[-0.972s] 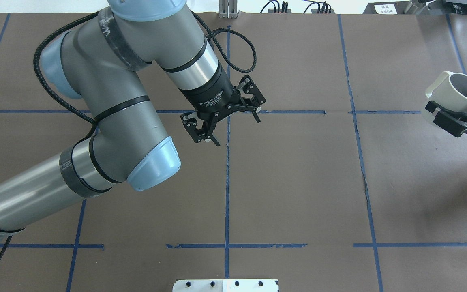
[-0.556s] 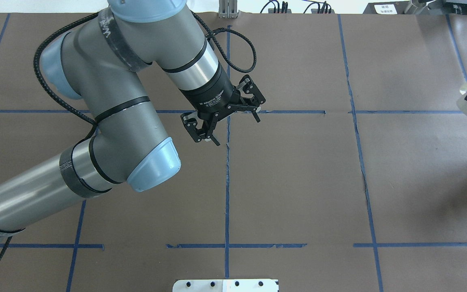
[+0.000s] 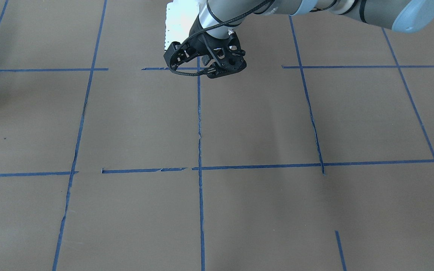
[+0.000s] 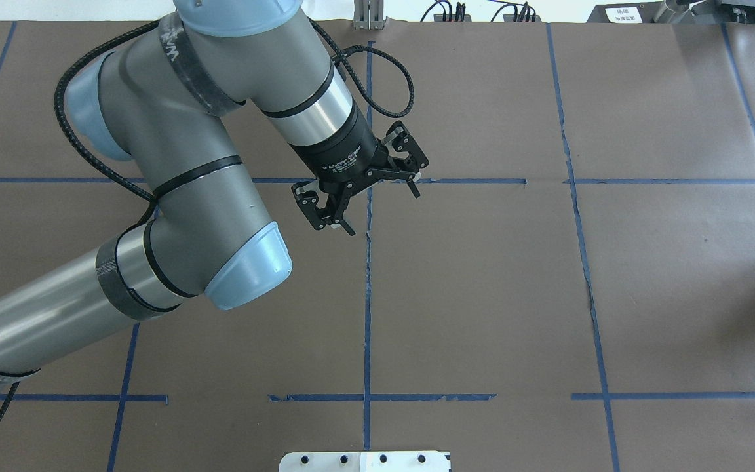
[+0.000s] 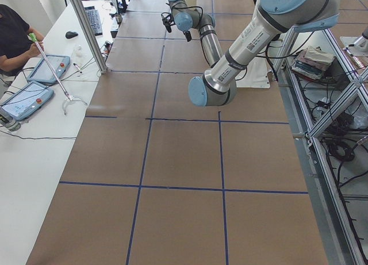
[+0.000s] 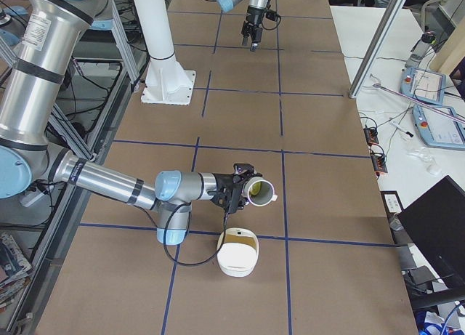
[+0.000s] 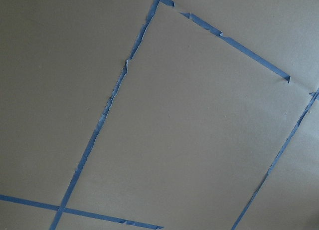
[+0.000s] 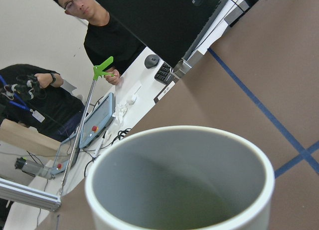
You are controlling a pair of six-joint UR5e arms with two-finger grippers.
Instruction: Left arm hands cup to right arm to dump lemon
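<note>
My left gripper (image 4: 383, 211) hangs released, fingers spread, over the middle of the counter (image 4: 482, 295). Down at my right end, the cup (image 6: 263, 195) is held tipped sideways in my right gripper (image 6: 240, 188).

light: bright, even | shadows: faint, soft on table (image 4: 482, 295) | glare: white base plate (image 3: 173, 26) blown out | focus: sharp
</note>
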